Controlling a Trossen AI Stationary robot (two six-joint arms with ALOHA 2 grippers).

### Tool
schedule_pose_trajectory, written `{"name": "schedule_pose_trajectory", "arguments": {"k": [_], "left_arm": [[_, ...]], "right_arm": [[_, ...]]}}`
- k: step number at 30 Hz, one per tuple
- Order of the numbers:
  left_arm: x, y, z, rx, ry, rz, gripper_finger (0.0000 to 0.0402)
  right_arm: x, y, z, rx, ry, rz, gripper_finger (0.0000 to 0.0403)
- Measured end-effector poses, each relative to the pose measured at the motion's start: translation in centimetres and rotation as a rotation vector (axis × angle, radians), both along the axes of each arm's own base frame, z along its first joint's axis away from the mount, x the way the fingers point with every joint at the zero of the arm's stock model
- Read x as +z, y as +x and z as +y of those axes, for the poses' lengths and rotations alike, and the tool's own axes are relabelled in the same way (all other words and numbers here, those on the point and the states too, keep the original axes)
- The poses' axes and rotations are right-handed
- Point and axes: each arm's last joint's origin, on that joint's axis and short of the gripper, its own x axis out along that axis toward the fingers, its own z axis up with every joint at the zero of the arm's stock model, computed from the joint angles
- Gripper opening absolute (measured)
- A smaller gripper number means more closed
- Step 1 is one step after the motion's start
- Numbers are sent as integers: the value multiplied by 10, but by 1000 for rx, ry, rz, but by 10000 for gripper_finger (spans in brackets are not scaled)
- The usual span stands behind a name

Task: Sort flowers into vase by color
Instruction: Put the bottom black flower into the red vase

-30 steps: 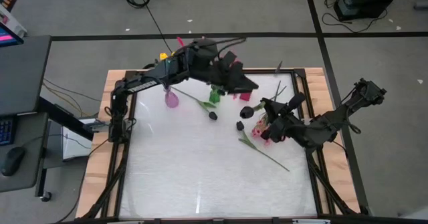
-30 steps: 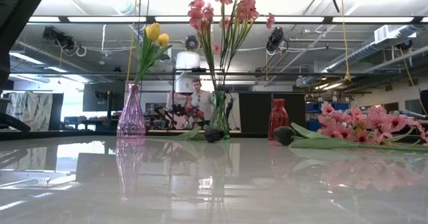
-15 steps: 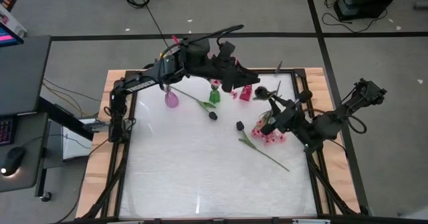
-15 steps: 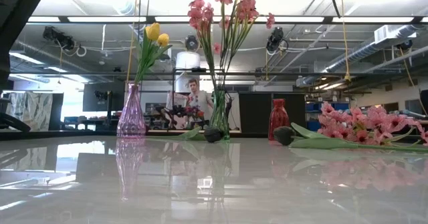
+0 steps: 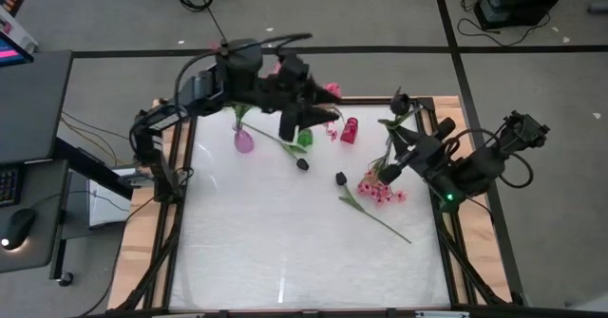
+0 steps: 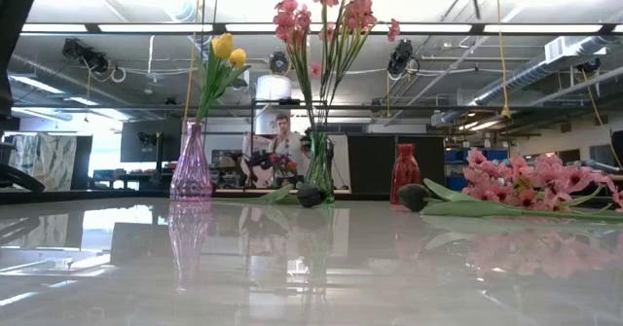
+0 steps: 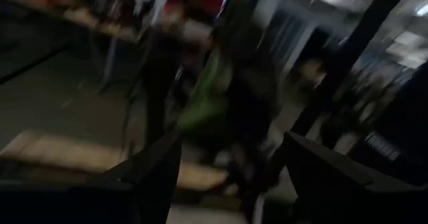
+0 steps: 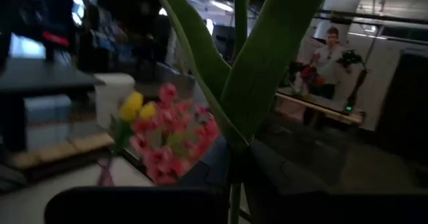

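Right gripper (image 5: 391, 171) pinched a dark tulip's stem (image 5: 388, 144), lifted right of the red vase (image 5: 350, 130). Left gripper (image 5: 306, 119), spread, hovered beside the green vase (image 5: 304, 138).

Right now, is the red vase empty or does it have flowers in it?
Empty. The red vase stands upright with nothing sticking out of its top.

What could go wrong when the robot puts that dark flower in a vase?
The right gripper is shut on a dark tulip by its stem, with the heavy head far from the grip, so it might swing and miss the narrow neck of the red vase. On the way over, the stem could snag the pink spray lying on the table right below it. The left gripper, open above the green vase, might get in the way.
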Motion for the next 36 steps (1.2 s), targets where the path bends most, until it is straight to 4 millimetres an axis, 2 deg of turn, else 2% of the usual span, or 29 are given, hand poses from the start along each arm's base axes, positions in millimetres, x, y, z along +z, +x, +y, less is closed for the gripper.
{"name": "schedule_pose_trajectory", "arguments": {"k": [5,12,21,26,31,36], "left_arm": [[-14,-14,-10,25,25,208,268],[-36,-20,-33,-32,18,450,268],[-46,-17,-62,-104,46,522,268],[-45,-17,-69,-122,55,511,268],[-45,-16,-68,-119,55,511,268],[-45,-16,-68,-119,55,511,268]], "right_arm": [[3,2,-6,0,5,-50,38],[10,7,-26,-35,5,-155,38],[17,11,-64,-164,45,-343,38],[16,14,-82,-216,83,-456,38],[3,19,-96,-293,84,-441,38],[-26,25,-110,-333,104,-478,38]]}}
